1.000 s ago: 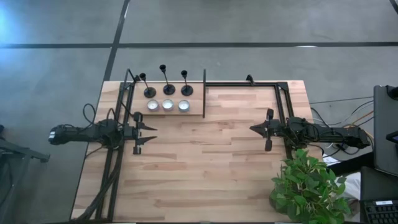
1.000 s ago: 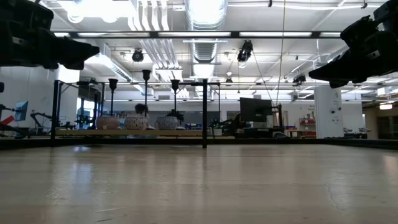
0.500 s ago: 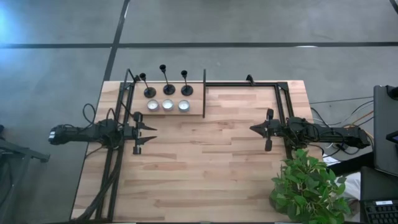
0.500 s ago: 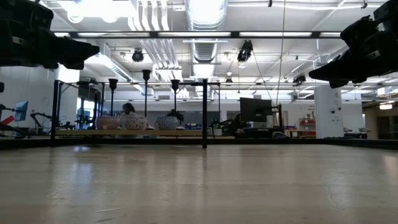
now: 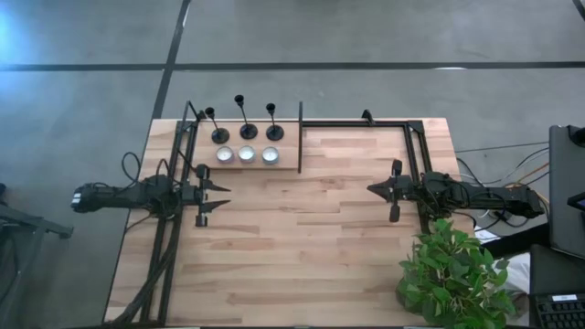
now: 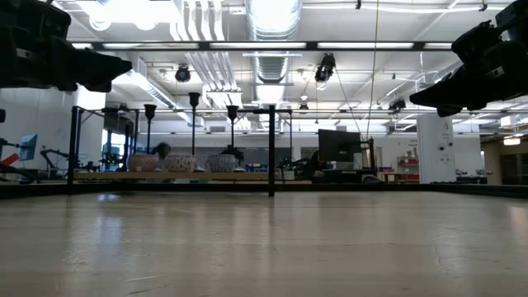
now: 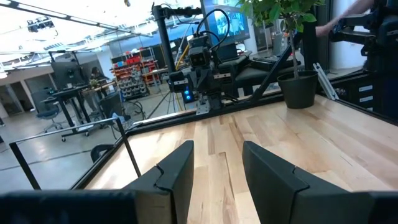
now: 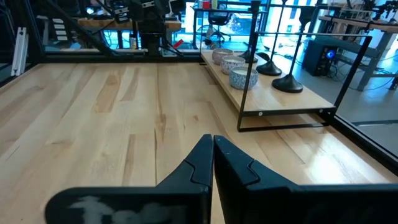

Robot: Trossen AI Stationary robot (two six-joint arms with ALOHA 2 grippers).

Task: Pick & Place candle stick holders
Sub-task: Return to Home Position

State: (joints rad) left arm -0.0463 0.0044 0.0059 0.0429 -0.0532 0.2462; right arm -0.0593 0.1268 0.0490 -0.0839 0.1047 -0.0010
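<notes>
A low wooden shelf (image 5: 288, 146) with a thin black frame sits at the back of the bench (image 5: 302, 256), and everything of the task is on it. The three black candle stick holders (image 5: 220, 135) (image 5: 249, 131) (image 5: 274, 132) stand upright in a row along the shelf's rear edge, each on its round flat base, apart from one another. Directly in front of them, along the shelf's front edge, sits a matching row of three small round candles (image 5: 224, 154) (image 5: 246, 153) (image 5: 270, 154), one before each holder. The left pincer (image 5: 227, 196) hangs in the air just in front of the shelf's left end, clear of the shelf and raised off the bench, its fingers partly open and holding nothing; the left wrist view shows bare wood through the gap between them. The right pincer (image 5: 371, 189) hovers well apart from the shelf, out past its right end post, and points back toward the left arm; its fingers are pressed together, tip to tip, with nothing between them. A potted green plant (image 5: 452, 274) stands at the corner of the bench diagonally farthest from the shelf, beside the right arm.
</notes>
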